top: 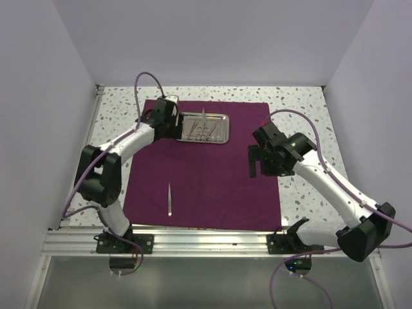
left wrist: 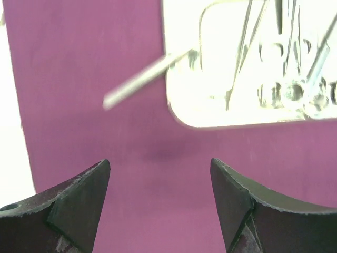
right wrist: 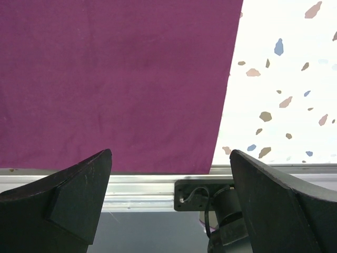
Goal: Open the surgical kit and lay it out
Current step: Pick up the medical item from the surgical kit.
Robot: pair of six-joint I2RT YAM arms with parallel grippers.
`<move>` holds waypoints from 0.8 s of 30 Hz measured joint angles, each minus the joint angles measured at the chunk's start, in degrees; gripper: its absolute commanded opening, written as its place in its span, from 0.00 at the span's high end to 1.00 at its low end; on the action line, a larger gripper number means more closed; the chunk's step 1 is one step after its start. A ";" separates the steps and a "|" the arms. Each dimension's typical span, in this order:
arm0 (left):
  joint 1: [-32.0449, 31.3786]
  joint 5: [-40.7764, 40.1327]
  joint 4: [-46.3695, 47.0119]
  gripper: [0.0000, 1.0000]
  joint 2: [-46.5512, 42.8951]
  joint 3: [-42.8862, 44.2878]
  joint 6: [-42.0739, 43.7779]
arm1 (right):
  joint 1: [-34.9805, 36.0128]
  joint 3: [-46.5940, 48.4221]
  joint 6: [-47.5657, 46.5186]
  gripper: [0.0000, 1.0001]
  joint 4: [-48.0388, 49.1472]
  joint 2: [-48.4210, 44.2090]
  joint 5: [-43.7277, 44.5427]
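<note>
Left arm (top: 122, 145) reaches out over the left edge of the purple cloth (top: 206, 174) toward the far side. The cloth lies unfolded and flat on the speckled table (top: 302, 116).

Tweezers (top: 169, 198) lie alone on the cloth, front-left, well apart from everything else and roughly in line with the arm bases' depth axis.

Left gripper (left wrist: 159, 164) is released: fingers spread, only bare cloth between them. It sits just beside the left end of the steel tray (top: 226, 127), low over the cloth.

The tray rests on the far-centre part of the cloth, long side across. Silver instruments (top: 201, 129) are piled in it, and ring handles show in the left wrist view. One slim silver piece (left wrist: 142, 79) angles out past the tray's left rim over the cloth. It is blurred, so I can't tell which tool it is or whether it touches the cloth.

Right gripper (right wrist: 171, 153) is also released, fingers wide with nothing in them. It hangs over the right edge of the cloth, about mid-depth, well apart from the tray. Its camera shows the cloth edge, bare table to the right, and the aluminium rail (right wrist: 142, 184) at the near edge.
</note>
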 measured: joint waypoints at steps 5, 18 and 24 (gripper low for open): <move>0.59 2.69 2.25 0.20 11.19 9.90 5.81 | 0.00 -0.55 1.05 0.02 -0.87 -0.92 0.22; 1.62 4.85 2.89 0.24 27.12 26.75 9.99 | 0.00 -3.52 4.11 0.02 -3.21 -1.66 -0.15; 1.88 5.14 1.55 0.29 29.38 26.58 9.99 | 0.00 -3.39 4.66 0.02 -4.50 -1.22 1.18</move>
